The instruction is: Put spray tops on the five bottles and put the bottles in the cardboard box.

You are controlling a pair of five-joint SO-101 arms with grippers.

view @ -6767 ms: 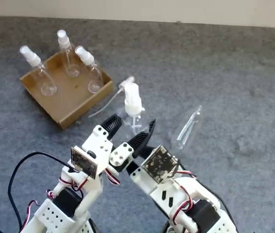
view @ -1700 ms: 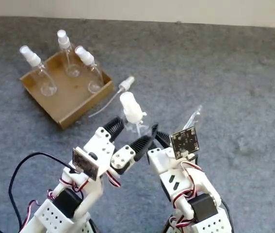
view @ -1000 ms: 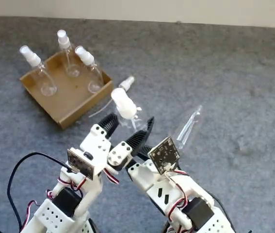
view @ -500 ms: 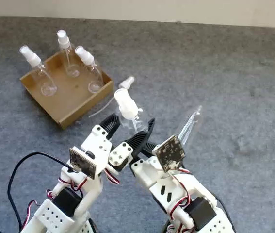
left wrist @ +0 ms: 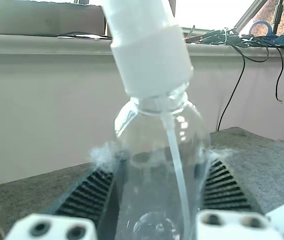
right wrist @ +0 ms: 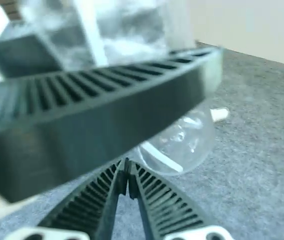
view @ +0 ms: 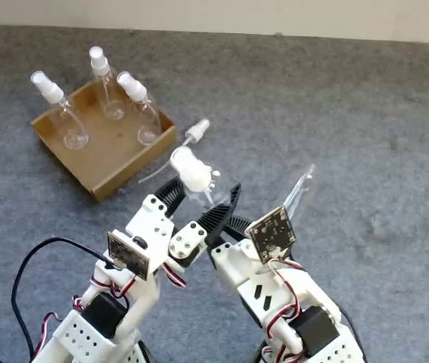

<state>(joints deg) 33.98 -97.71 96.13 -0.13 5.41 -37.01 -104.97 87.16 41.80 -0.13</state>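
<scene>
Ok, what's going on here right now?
The left gripper holds a clear bottle with a spray top sitting crooked on its neck. The right gripper is beside it, fingers shut on nothing. Three capped bottles stand in the cardboard box; a loose spray top and one bare bottle lie on the table.

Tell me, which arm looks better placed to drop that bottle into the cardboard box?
Left, probably. The left gripper is clamped around the bottle, and the cardboard box lies on that arm's side of the table. The right gripper is shut with nothing between its fingers.
</scene>
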